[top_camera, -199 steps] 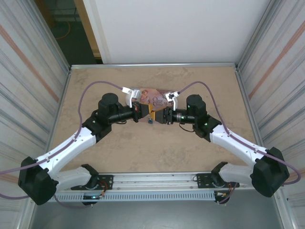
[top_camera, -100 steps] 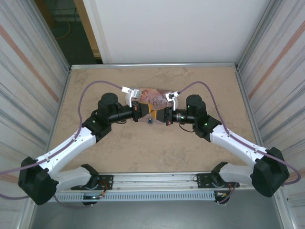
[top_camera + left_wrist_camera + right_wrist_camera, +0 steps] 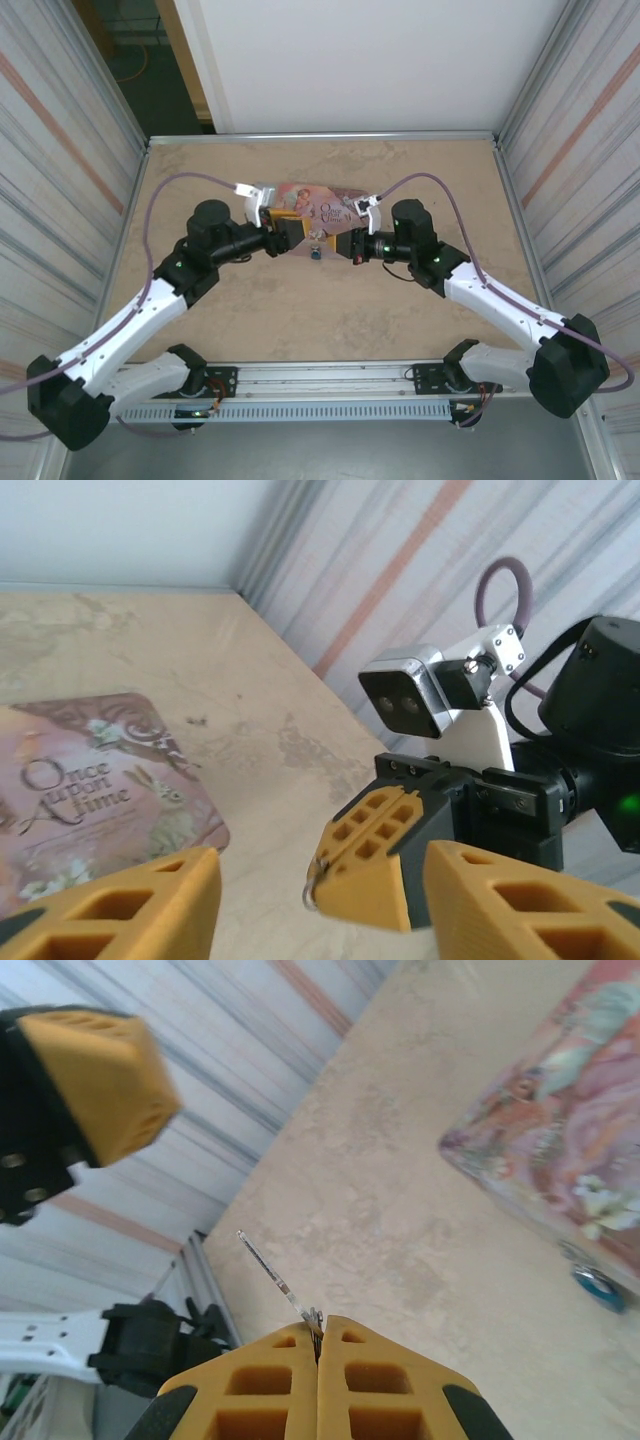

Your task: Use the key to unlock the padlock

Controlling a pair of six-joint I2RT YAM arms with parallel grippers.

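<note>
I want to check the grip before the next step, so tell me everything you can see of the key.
The key looks like a thin, pale metallic sliver seen edge-on. Its base is pinched between the shut fingertips of the right gripper, and the blade sticks out past them at a tilt, in the air, touching nothing else. In the left wrist view a small silvery ring hangs at those fingertips, probably its key ring. Teeth are too thin to make out.
</note>
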